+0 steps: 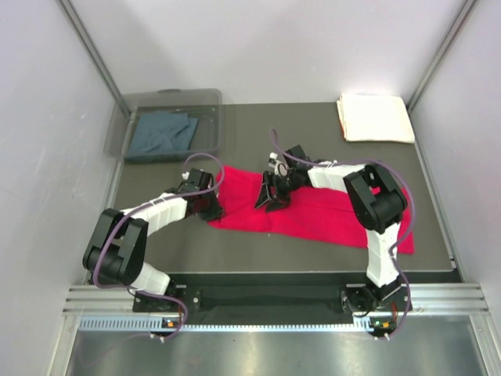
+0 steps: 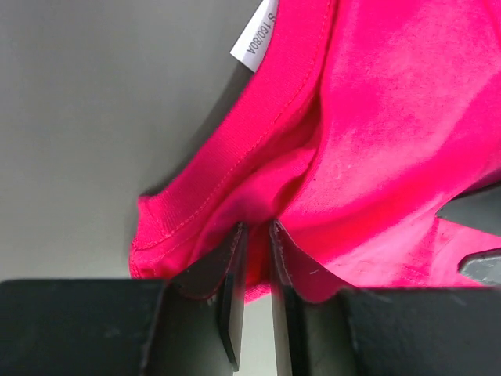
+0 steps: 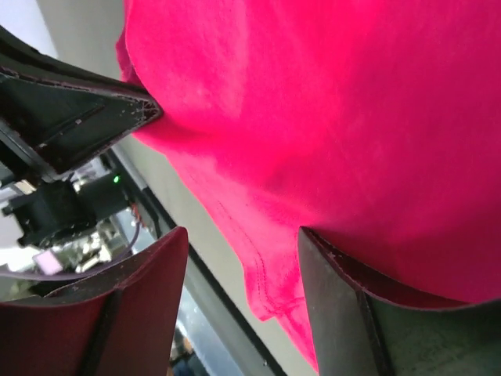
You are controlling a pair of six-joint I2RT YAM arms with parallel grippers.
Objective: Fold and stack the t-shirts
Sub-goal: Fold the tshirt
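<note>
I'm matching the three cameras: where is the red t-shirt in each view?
Top external: red t-shirt spread across the table's middle.
Left wrist: red t-shirt upper right, edge between the left gripper's fingertips.
Right wrist: red t-shirt fills the upper right.
Shared landmark: the grey table beside it.

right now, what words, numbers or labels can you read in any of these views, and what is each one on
"S 160/80A": printed on the white tag sewn at the neckline of the red t-shirt, in the left wrist view. The tag runs off the top edge, so more print may be hidden.
Top external and right wrist views: no readable text.
</note>
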